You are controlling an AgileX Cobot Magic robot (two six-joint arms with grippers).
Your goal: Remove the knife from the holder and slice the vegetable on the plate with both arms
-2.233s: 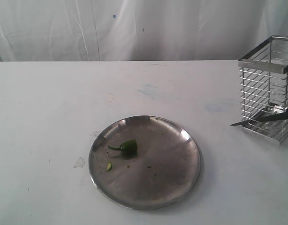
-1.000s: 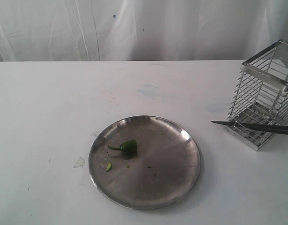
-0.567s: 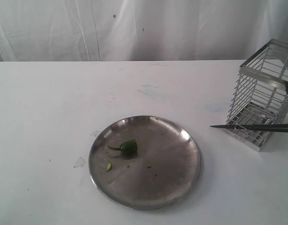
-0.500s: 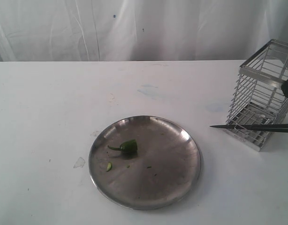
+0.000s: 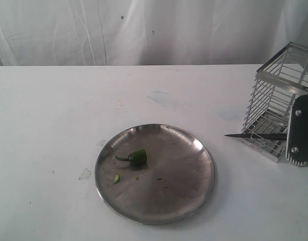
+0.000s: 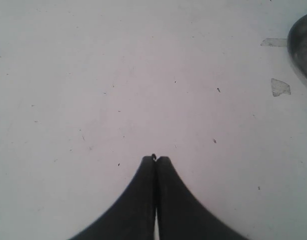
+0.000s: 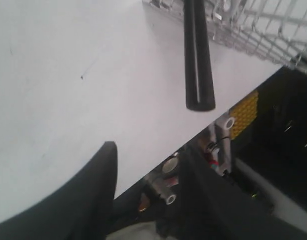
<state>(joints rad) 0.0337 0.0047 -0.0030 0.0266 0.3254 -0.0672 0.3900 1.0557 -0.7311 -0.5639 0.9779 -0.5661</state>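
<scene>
On the round steel plate [image 5: 194, 201] lies the small dark green pepper piece [image 5: 138, 156]; the left fingers [image 6: 138, 200], pressed together, hover over white worktop [image 6: 93, 75] beside it. Farther right, the black-handled knife [image 5: 249, 135] pokes through the tilted silver wire holder [image 5: 274, 85], which may snag it; the right fingers [image 7: 96, 190], spread and empty, hang near its handle.

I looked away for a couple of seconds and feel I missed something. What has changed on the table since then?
The knife slid further out of the holder toward the plate, and the holder tipped askew. The right gripper has come down beside the holder, jaws open, not on the knife's handle. The plate and the vegetable lie as before.
</scene>
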